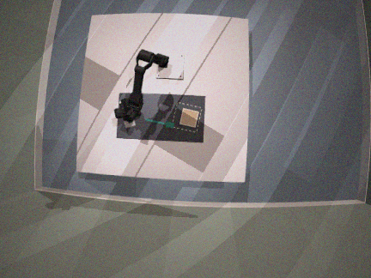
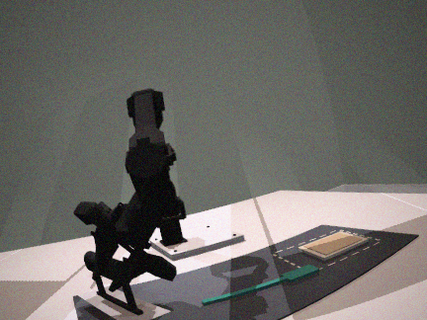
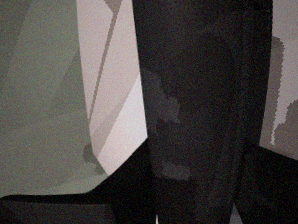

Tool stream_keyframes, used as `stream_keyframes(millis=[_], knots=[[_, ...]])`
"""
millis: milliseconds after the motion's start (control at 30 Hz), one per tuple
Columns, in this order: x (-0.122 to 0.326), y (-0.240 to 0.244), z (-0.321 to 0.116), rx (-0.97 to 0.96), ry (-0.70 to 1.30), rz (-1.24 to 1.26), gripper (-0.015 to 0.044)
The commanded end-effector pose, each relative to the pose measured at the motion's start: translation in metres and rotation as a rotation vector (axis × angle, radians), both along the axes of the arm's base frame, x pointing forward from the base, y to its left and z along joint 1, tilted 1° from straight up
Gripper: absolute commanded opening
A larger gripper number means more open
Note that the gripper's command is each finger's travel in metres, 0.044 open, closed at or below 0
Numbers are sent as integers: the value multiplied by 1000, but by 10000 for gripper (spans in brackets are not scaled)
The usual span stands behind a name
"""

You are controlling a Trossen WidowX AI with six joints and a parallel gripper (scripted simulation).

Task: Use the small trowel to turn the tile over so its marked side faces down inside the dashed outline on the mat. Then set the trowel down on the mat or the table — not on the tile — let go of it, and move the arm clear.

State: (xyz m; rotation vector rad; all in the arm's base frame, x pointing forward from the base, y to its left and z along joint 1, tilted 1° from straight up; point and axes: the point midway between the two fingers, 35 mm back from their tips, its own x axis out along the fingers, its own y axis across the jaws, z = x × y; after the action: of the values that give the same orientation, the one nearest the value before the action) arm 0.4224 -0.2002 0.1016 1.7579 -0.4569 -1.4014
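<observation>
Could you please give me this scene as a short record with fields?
end effector: shut on a pale flat-bladed tool
teal long-handled tool: lying on the dark mat, ungripped
tile: flat, inside the dashed outline
tile's upper face: tan with paler rim; whether this is the marked side, cannot tell
</observation>
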Motion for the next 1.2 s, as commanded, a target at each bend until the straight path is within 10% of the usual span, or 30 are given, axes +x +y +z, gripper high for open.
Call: stream_keyframes(millis=[0, 500, 867, 1167], knots=[[1, -1, -2, -7, -12, -8, 0], [3, -1, -23, -4, -11, -9, 0], [3, -1, -23, -4, -11, -9, 289], [3, -1, -23, -4, -11, -9, 300]])
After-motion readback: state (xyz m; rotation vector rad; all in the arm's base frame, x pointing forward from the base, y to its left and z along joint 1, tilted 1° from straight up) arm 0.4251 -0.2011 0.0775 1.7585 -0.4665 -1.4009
